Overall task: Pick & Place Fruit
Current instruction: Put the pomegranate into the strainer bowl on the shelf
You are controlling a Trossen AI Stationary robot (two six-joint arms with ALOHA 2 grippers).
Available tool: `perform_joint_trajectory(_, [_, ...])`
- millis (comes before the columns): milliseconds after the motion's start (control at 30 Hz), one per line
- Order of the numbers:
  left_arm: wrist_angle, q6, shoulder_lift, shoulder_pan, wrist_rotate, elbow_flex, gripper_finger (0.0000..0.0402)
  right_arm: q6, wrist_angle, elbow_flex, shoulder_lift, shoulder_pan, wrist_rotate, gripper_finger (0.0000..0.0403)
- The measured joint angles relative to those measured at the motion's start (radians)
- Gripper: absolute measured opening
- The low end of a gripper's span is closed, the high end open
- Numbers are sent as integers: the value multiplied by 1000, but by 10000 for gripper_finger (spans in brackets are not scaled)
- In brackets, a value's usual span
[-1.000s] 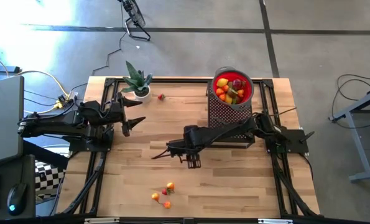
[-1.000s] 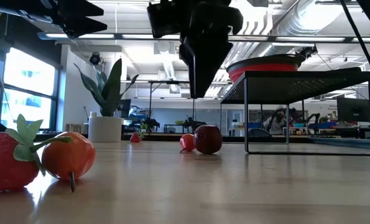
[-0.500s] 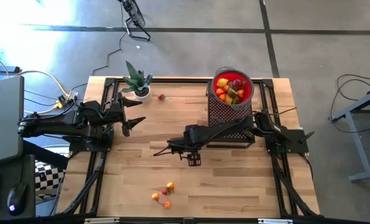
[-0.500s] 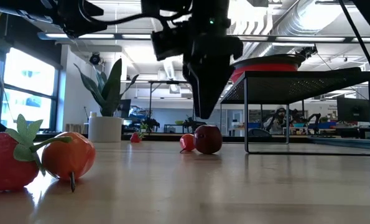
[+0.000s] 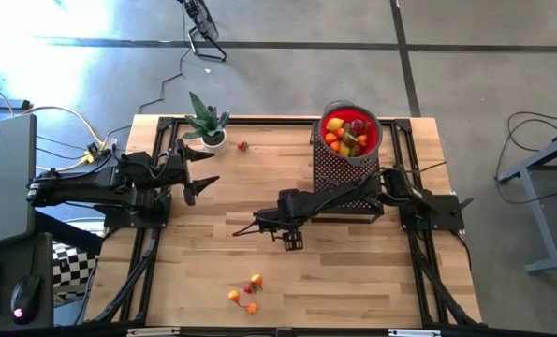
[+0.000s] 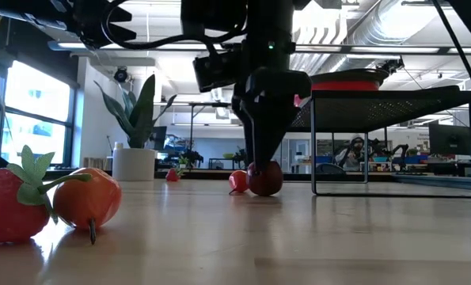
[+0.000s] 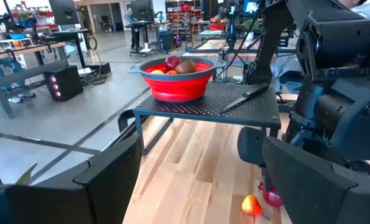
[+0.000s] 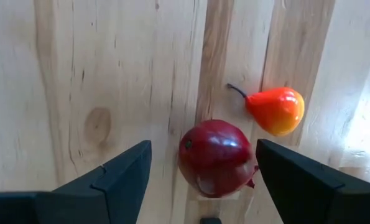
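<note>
Right gripper [image 8: 203, 180] poised low over mid-table, fingers spread wide either side of a dark red glossy round fruit [image 8: 216, 157], not touching it. Right wrist view alone reveals that gap; high view hides the fruit under the arm. Just beside it: smooth orange-red pear-shaped fruit [image 8: 275, 109], long axis along the table [image 5: 372, 281], stem toward the red one. Wood-plank top. Left gripper [image 5: 192, 190] parked at left, fingers spread.
</note>
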Motion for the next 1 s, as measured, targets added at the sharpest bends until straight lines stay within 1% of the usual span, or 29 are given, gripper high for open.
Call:
perform_joint_trajectory(133, [0, 0, 0, 0, 0, 0, 328, -1, 3, 1, 4, -1, 2, 282])
perform_joint_trajectory(400, [-9, 0, 0, 0, 0, 0, 328, -29, -9, 0, 53, -1, -2, 282])
perform_joint_trajectory(700, [-14, 0, 0, 0, 0, 0, 328, -69, -49, 12, 56, 3, 7, 272])
perform_joint_trajectory(833, [-13, 0, 0, 0, 0, 0, 328, -80, -63, 33, 56, 15, 35, 271])
perform_joint_trajectory(933, [-13, 0, 0, 0, 0, 0, 328, -86, -71, 66, 56, 23, 76, 271])
perform_joint_trajectory(1000, [-13, 0, 0, 0, 0, 0, 328, -97, -79, 84, 55, 22, 68, 271])
